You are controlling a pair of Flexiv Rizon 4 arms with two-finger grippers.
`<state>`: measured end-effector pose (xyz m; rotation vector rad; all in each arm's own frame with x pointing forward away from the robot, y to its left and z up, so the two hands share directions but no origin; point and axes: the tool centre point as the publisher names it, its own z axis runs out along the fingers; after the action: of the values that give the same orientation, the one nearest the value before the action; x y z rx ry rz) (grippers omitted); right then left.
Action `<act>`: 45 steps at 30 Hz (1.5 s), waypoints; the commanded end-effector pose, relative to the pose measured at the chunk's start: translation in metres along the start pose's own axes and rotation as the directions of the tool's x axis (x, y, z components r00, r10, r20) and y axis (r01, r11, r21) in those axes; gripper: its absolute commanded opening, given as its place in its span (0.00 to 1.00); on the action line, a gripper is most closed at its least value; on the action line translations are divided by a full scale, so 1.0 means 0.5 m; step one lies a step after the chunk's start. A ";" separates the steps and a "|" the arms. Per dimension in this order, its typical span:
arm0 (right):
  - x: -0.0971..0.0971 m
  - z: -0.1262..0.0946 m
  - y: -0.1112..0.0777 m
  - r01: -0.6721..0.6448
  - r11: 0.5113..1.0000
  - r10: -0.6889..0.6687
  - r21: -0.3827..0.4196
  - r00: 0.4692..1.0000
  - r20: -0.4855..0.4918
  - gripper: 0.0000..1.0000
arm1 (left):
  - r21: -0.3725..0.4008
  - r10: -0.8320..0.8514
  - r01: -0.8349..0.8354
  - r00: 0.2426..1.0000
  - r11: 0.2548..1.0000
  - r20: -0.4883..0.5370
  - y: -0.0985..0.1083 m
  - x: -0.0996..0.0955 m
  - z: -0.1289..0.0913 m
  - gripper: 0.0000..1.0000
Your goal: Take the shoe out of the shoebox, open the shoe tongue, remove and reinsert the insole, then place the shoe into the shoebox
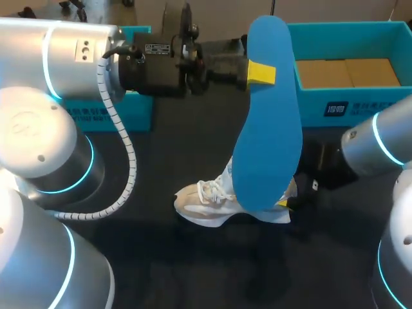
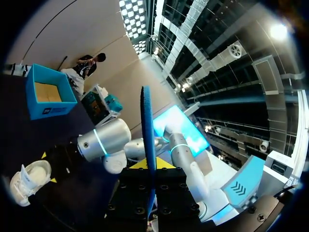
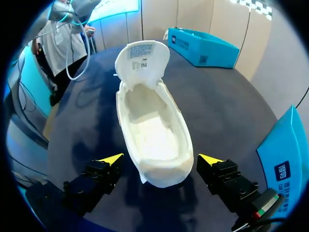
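Note:
My left gripper (image 1: 261,73) is shut on a blue insole (image 1: 267,129) and holds it high above the table. In the left wrist view the insole (image 2: 147,140) stands edge-on between the fingers. The white shoe (image 1: 209,203) lies on the dark table below it, with its tongue (image 3: 142,58) folded open and its inside bare. My right gripper (image 3: 161,159) is open at the shoe's (image 3: 152,135) heel, one finger on each side and neither touching. The blue shoebox (image 1: 309,38) stands open at the back right.
A second blue box stands at the back left, behind my left arm. The shoebox's wall (image 3: 285,164) is close beside my right gripper. My right arm (image 1: 376,145) comes in low from the right, partly hidden by the insole.

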<state>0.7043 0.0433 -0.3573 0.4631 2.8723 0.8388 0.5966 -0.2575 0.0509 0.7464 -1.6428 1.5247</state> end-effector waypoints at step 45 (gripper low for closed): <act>0.027 -0.068 0.080 0.042 0.877 -0.046 0.478 0.999 -0.004 1.00 | 0.003 0.000 0.000 1.000 1.000 -0.003 0.002 -0.003 0.003 0.00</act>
<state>0.6951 0.0617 -0.3126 0.4663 3.0546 0.1035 0.5966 -0.2575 0.0509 0.7464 -1.6427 1.5248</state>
